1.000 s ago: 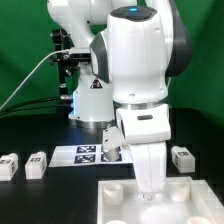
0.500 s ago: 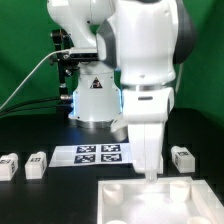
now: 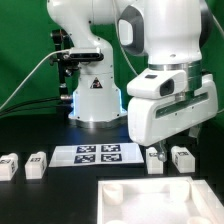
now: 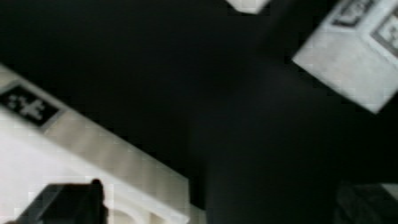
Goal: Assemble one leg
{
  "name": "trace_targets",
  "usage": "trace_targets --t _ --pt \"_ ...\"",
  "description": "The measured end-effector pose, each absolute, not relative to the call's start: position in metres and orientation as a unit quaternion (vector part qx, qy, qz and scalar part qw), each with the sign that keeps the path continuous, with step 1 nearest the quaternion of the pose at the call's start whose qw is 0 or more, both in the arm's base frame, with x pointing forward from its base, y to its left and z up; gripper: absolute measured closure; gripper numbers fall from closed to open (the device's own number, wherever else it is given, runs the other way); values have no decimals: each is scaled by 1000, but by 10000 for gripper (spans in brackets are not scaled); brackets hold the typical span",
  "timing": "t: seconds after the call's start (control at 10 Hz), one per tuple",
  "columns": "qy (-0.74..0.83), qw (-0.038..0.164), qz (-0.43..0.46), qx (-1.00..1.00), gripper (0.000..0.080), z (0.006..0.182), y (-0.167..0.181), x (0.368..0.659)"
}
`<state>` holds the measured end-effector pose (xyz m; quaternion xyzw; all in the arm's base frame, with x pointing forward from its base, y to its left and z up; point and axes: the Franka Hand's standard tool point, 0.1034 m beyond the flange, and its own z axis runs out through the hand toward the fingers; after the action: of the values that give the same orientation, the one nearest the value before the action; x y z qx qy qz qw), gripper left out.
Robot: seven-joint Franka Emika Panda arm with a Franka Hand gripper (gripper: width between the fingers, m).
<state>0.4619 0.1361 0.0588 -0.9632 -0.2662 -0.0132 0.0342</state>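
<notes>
**Desk:** What does the exterior view show?

**Caption:** A white robot arm [image 3: 150, 40] leans over the black worktop [image 3: 50, 195]. Its end effector [image 3: 170, 146] hangs close over one leg [image 3: 155, 160], with a second leg [image 3: 182, 157] just beside it. Both stand near the far edge of the big white tray [image 3: 130, 205]. Two more legs [image 3: 37, 163] lie well apart toward the exterior view's left, past the marker board [image 3: 98, 153].

**Desk:** And the wrist view?

**Caption:** It is blurred. Dark fingers [image 4: 71, 205] sit at opposite edges of the frame, so the end effector looks spread and is pinching nothing. White parts cross the picture, too soft to name.

**Desk:** What is the risk from here?

**Caption:** The two legs sit close together. On an off-centre descent a finger could strike the neighbour or topple the chosen leg. A crooked grip would likely jam at the tray's corner socket [image 3: 112, 188]
</notes>
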Motion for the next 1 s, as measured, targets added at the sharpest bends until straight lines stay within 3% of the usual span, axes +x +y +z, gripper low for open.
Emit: trace_targets --t 0.5,0.8,1.0 --pt "8 56 10 -998 151 52 169 445" --pt "-5 53 26 -998 151 47 173 439" --pt "-3 38 141 -989 151 48 170 429"
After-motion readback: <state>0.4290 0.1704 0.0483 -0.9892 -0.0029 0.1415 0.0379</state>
